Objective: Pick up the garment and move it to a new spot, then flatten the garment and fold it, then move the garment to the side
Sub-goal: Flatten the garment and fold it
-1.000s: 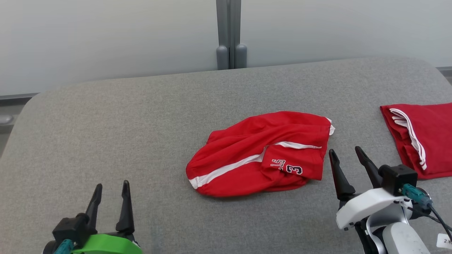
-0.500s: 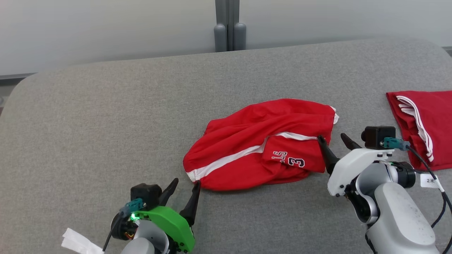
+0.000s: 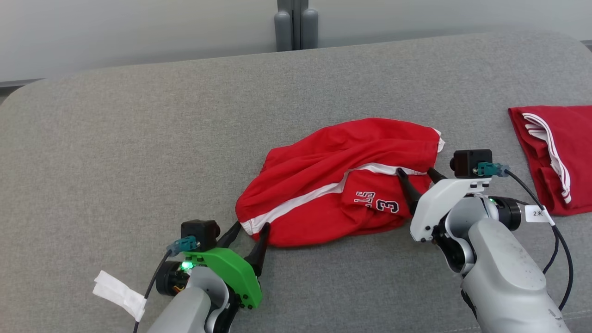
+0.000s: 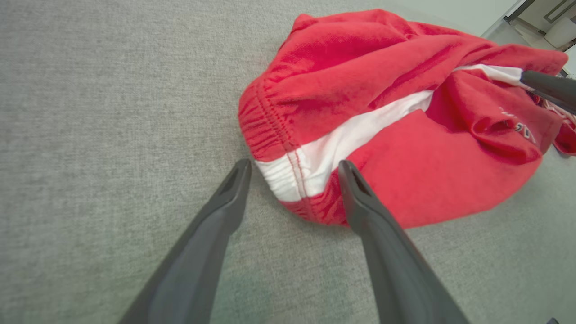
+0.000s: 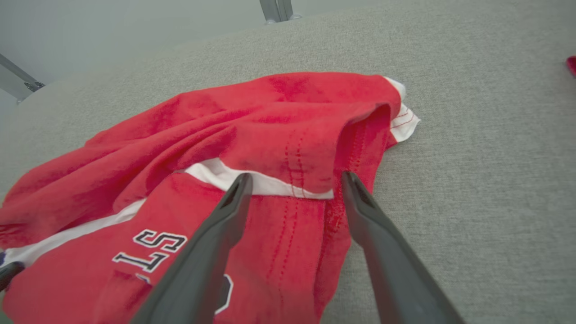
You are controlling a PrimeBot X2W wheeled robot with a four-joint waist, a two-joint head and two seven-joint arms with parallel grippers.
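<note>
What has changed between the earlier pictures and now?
Both arms reached in to the crumpled red garment: the left gripper went forward and right to its white-striped waistband end, the right gripper forward and left to its hem edge. Both jaws are open still; nothing gripped. The garment and the folded red garment to its right stayed put; only the camera tilted down.

You see two garments, centre garment point(image 3: 323, 175) and right garment point(image 3: 573, 152); two grippers, left gripper point(image 3: 252, 227) and right gripper point(image 3: 414, 171); one table point(image 3: 115, 138).

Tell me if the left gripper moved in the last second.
Yes: the left gripper has advanced forward and rightward to the red garment's waistband end, jaws open.
</note>
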